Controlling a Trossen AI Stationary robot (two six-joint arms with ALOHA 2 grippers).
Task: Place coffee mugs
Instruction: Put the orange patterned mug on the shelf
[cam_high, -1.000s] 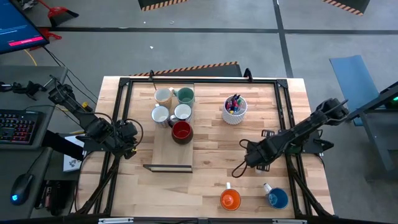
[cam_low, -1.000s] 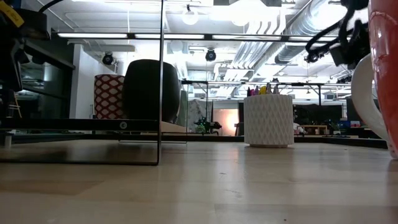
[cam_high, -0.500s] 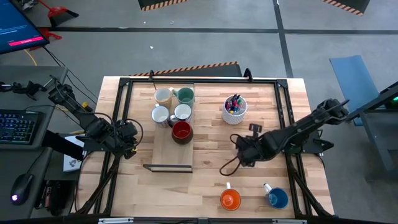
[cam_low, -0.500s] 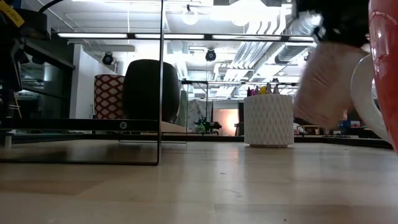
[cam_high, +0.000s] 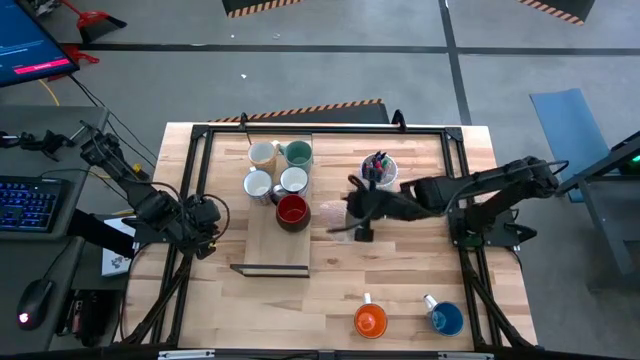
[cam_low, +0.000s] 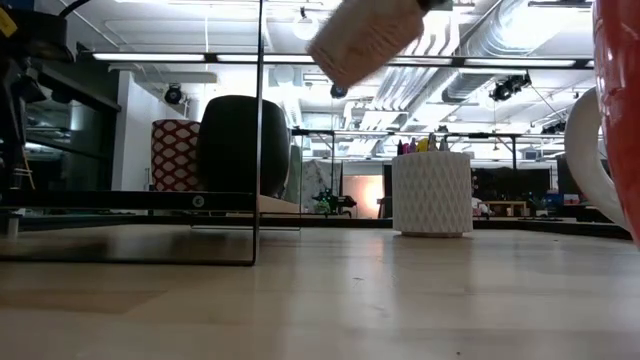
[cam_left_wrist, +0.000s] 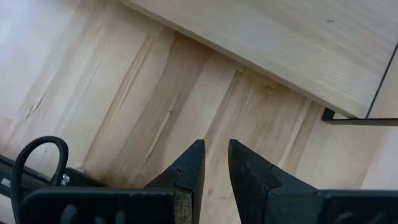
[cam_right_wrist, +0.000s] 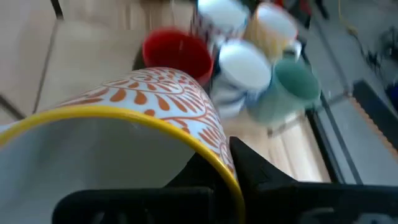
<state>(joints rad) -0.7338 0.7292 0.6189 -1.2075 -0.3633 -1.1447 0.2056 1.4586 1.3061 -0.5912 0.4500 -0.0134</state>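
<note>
A mug with orange leaves on white and a yellow rim hangs tilted in the air, high up in the low view. My right gripper is shut on it, just right of the dark red mug. That red mug, two white ones, a cream one and a teal one stand on the wooden board. An orange mug and a blue mug stand near the front edge. My left gripper waits over the table's left side, slightly open, nothing between its fingers. My right gripper holds the patterned mug by its wall at the yellow rim, one finger inside and one outside. The fingers come from the table's right, slanting down. The mug is lifted clear and tilted, its mouth toward the gripper.
A white cup of coloured pens stands just behind my right arm. A black metal frame runs around the tabletop. Bare wood lies between the board and the two front mugs.
My right gripper has risen and swung from the table's right side toward the left and far, up to the red mug, tipping closer to level. The patterned mug has gone with it, lifted clear of the table and tilted.
</note>
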